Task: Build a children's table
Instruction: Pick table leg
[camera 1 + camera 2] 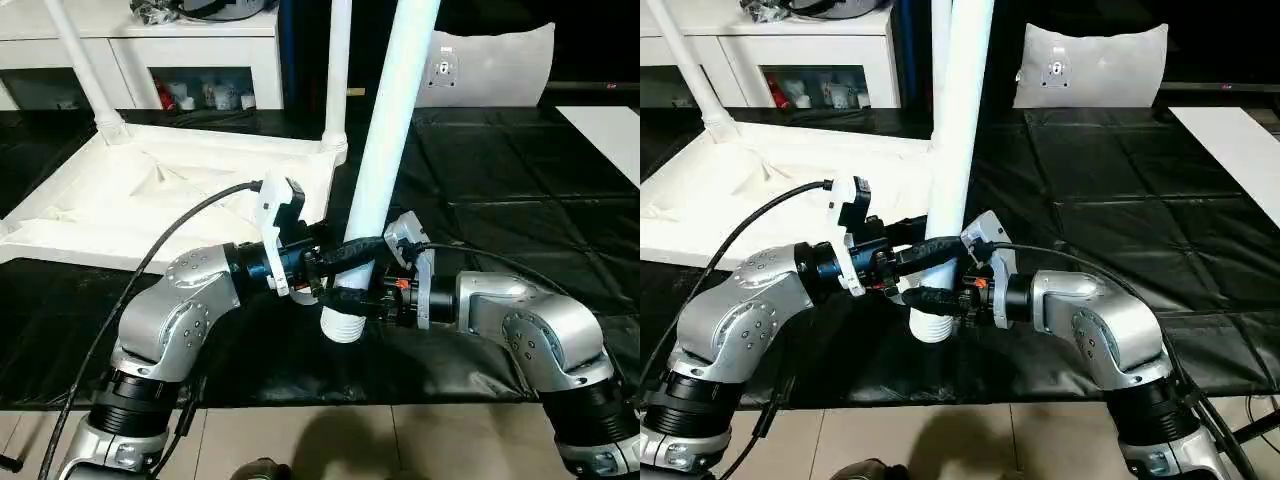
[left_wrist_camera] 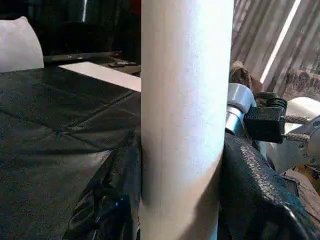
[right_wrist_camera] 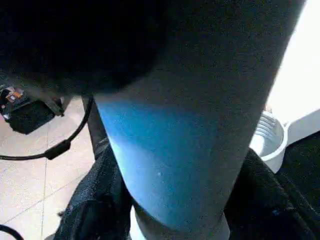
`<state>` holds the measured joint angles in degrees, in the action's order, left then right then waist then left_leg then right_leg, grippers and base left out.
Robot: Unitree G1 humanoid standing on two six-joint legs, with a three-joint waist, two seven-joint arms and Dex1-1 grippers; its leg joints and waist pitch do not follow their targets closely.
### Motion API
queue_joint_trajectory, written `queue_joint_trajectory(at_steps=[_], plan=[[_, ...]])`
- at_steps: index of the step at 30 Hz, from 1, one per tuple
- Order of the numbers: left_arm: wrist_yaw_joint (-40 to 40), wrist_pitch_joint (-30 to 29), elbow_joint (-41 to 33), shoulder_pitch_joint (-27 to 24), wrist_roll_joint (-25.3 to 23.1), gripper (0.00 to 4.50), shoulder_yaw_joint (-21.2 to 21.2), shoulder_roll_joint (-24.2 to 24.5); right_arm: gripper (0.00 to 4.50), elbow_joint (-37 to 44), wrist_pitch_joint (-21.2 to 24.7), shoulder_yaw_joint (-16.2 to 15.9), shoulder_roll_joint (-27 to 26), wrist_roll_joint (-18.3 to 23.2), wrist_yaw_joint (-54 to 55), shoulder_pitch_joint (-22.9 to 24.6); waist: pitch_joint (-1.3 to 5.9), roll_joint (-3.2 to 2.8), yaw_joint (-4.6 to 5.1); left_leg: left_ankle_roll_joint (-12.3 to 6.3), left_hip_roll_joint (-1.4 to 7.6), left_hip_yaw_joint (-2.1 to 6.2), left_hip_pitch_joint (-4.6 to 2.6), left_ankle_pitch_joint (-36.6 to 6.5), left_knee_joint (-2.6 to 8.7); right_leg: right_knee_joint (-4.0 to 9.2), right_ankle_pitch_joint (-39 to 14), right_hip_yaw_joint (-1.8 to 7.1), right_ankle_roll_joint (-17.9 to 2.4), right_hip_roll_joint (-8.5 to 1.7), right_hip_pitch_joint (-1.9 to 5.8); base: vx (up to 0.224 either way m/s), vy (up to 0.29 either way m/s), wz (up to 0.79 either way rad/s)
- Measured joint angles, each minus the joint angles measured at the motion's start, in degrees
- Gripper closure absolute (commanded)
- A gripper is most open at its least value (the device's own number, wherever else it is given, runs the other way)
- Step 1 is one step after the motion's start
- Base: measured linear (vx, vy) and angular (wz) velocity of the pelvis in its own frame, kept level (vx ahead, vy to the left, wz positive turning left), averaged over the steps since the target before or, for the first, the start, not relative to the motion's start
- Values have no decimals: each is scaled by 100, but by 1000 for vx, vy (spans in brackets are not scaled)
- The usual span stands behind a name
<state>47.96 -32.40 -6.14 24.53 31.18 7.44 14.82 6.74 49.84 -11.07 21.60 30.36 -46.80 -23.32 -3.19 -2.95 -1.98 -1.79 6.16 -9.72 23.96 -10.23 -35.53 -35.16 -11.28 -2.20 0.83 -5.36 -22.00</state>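
The head views are evenly bright and sharp; the black mat (image 1: 520,170) shines with soft glare. In the right wrist view the leg (image 3: 200,125) is dark against light (backlit, blurred)

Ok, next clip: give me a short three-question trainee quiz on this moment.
1. True or false: both grippers grip the loose leg near its threaded end.
2. How many legs already stand in the upturned table top?
A. none
B. two
C. four
3. Fill in: the held leg is roughly ____, threaded end down.

Key:
1. True: left gripper and right gripper clamp it from opposite sides.
2. B
3. upright
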Motion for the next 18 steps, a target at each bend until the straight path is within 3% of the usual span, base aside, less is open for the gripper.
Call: queue_joint_trajectory(at_steps=[6, 9, 18], plan=[[-145, -4, 22, -2, 33, 264, -41, -79, 252, -1, -48, 12, 7, -16, 11, -1, 0, 0, -1, 0, 0, 0, 0, 0, 0, 0, 0, 0, 0, 0, 0, 0, 0, 0], [-161, -59, 24, -9, 135, 194, -111, -96, 254, -1, -50, 13, 6, -15, 9, -33, 0, 0, 0, 0, 0, 0, 0, 0, 0, -2, 0, 0, 0, 0, 0, 0, 0, 0], [14, -94, -148, -186, 487, 129, -415, 32, 256, -15, -45, 16, 22, 2, 6, -72, 0, 0, -13, 0, 1, -1, 0, 0, 0, -2, 0, 0, 0, 0, 0, 0, 0, 0]])
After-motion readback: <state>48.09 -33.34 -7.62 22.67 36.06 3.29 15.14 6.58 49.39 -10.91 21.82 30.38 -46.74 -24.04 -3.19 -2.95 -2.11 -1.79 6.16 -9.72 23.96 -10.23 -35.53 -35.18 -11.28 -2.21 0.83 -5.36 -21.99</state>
